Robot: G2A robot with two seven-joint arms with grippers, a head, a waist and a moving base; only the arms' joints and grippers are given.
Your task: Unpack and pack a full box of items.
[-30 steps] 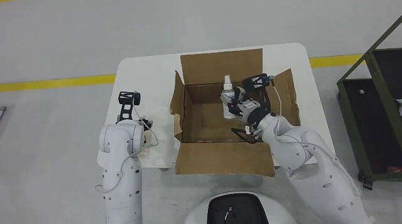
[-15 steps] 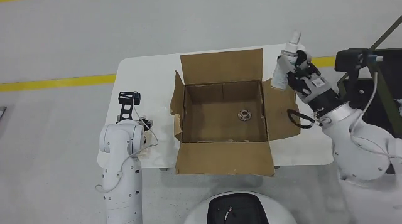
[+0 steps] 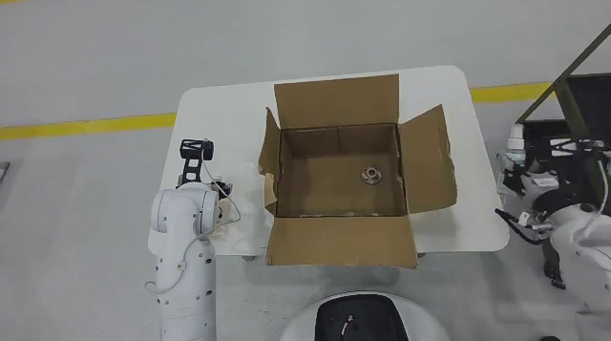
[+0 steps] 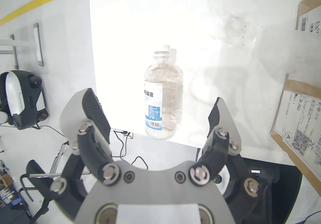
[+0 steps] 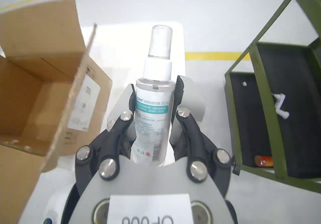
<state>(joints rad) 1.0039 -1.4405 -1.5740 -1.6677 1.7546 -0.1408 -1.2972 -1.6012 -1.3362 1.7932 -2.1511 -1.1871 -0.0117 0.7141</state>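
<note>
An open cardboard box (image 3: pixel 334 117) stands in the middle of the white table (image 3: pixel 229 112), with a small brown ring (image 3: pixel 368 175) lying on its floor. My right gripper (image 5: pixel 156 87) is shut on a clear spray bottle (image 5: pixel 153 114) with a white collar, holding it upright. In the top view that spray bottle (image 3: pixel 516 142) hangs just past the table's right edge. My left gripper (image 4: pixel 153 99) is open near the table's left front edge. A clear labelled bottle (image 4: pixel 160 94) lies on its side beyond its fingers.
A green metal cart (image 3: pixel 573 150) with black shelves stands right of the table, close to my right arm; a small white part (image 5: pixel 279 105) lies in it. The box flaps (image 3: pixel 430 159) spread outward. Bare tabletop lies left of the box.
My right gripper lifted the spray bottle out of the box and swung it right, beyond the table's edge toward the cart. The left arm stayed still.
</note>
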